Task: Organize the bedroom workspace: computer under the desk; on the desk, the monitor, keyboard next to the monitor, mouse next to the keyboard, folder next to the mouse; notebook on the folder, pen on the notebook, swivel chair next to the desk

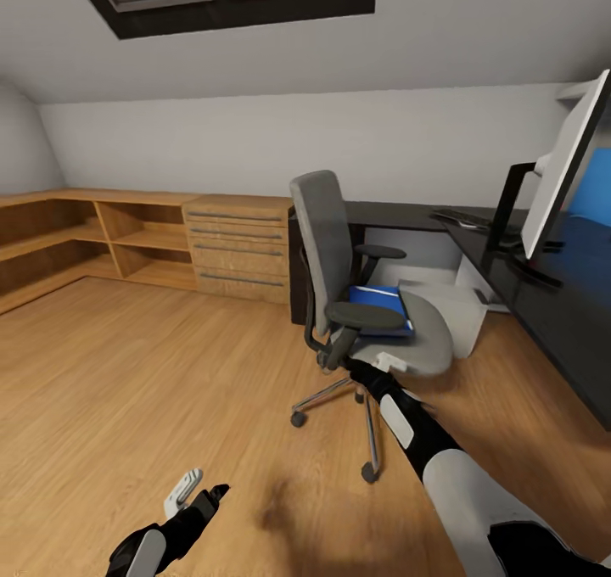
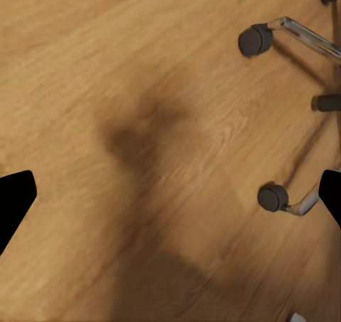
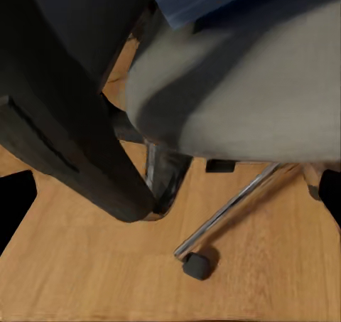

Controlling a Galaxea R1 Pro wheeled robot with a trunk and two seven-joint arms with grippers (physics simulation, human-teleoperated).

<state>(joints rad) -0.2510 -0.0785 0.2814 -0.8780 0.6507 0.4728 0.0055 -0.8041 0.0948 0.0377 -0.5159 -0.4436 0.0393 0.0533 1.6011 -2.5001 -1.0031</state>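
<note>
Two arms are in play, and we take the swivel chair (image 1: 373, 305) as reference. The folder (image 1: 378, 300) lies on its seat, beside the near armrest; the desk (image 1: 543, 297) with the monitor (image 1: 564, 165) stands just beyond. The right gripper (image 1: 367, 372) sits below the seat's front edge, apparently approaching the folder; we cannot tell its fingers' state. The left gripper (image 1: 199, 492) hangs spread over floor near the casters, idle
</note>
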